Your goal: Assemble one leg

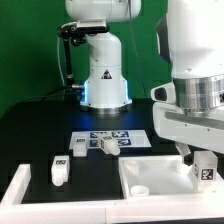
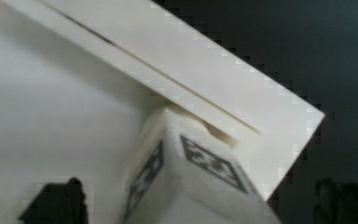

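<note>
A white leg (image 2: 190, 170) with black marker tags stands between my fingers, against the slotted corner of the white square tabletop (image 2: 87, 100). My gripper (image 2: 197, 205) is open: the dark fingers (image 2: 55, 203) sit wide on both sides of the leg with gaps showing. In the exterior view the gripper (image 1: 200, 156) hangs over the tagged leg (image 1: 206, 168) at the right corner of the tabletop (image 1: 150, 178), at the front right.
The marker board (image 1: 125, 134) lies mid-table. Three loose white legs lie nearby: one (image 1: 60, 171) at the exterior view's left, one (image 1: 78, 147) beside the board, one (image 1: 108, 145) on it. A white rail (image 1: 14, 190) borders the front left.
</note>
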Robot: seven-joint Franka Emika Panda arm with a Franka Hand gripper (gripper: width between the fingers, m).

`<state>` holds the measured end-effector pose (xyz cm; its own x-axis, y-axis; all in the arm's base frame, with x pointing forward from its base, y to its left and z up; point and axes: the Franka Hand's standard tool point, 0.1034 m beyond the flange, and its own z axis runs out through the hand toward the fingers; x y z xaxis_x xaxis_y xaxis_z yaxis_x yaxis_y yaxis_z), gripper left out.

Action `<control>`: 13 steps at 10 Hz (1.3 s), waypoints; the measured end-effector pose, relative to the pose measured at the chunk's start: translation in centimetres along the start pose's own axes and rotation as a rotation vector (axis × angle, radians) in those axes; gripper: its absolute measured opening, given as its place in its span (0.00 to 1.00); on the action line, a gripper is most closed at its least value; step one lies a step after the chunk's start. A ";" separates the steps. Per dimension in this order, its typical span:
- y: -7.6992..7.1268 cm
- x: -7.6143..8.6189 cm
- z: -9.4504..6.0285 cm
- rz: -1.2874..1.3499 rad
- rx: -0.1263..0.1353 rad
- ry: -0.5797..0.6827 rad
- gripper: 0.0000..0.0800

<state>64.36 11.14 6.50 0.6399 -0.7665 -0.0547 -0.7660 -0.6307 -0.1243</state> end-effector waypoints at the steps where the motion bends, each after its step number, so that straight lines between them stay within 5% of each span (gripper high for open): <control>1: 0.0 -0.1 0.1 -0.153 -0.015 0.010 0.81; 3: 0.2 -0.5 0.6 -0.602 -0.054 0.013 0.81; 5: 0.2 -0.4 0.6 -0.582 -0.054 0.015 0.81; 8: 0.3 -0.3 0.6 -0.536 -0.055 0.017 0.35; 10: 0.7 0.1 0.5 -0.385 -0.060 0.023 0.35; 11: 1.2 0.7 0.4 -0.276 -0.087 0.031 0.35; 13: 2.1 1.6 0.2 -0.164 -0.102 0.047 0.35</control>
<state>63.74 8.63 5.98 0.7549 -0.6558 0.0045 -0.6555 -0.7548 -0.0268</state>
